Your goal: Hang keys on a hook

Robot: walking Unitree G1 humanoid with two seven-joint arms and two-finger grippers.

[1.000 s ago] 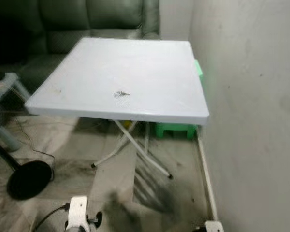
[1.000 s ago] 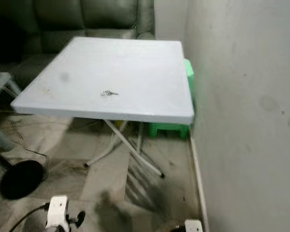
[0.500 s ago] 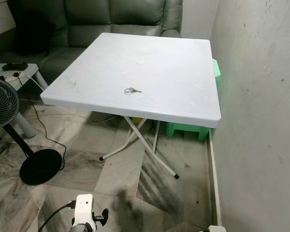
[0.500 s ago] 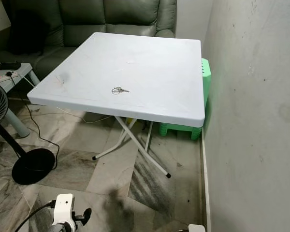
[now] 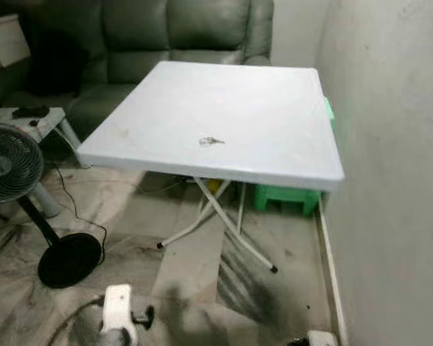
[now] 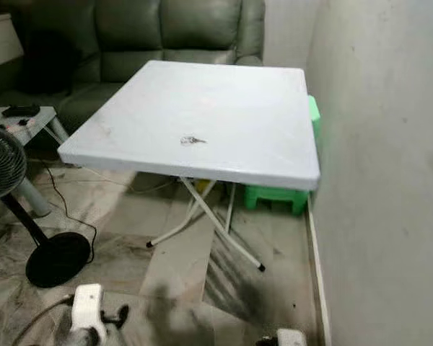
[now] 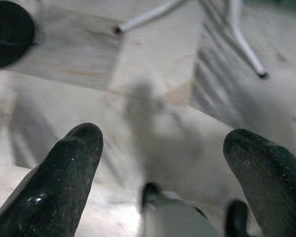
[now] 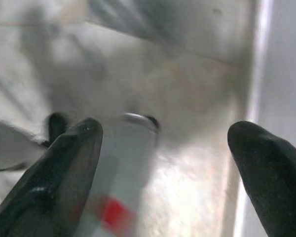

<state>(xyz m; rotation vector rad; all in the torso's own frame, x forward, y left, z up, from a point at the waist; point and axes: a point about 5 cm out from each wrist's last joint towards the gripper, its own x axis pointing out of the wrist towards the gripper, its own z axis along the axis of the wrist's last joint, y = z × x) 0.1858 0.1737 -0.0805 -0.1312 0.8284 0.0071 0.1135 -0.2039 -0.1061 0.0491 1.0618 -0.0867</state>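
1. The keys (image 5: 211, 141) lie flat on the white folding table (image 5: 274, 86), a little toward its near edge and roughly midway across, with nothing touching them.
2. The table stands with its right side close against the pale wall (image 5: 397, 180), and a green stool (image 5: 287, 197) sits on the floor beneath that side.
3. Behind the table there's a dark green sofa (image 5: 166, 32); off to the left a standing fan (image 5: 11, 164) rises from its round black base (image 5: 69, 259), with a small side table (image 5: 36, 115) just behind it.
4. The left gripper (image 7: 163, 163) hangs low over the marble floor (image 5: 187, 252), well short of the table, its two black fingers (image 7: 64, 173) spread wide and holding nothing.
5. The right gripper (image 8: 167, 168) is down by the base of the wall, fingers (image 8: 266, 168) also spread wide apart, nothing between them.
6. The head views are slightly blurred, and the table's crossed white legs (image 5: 224, 220) show underneath.
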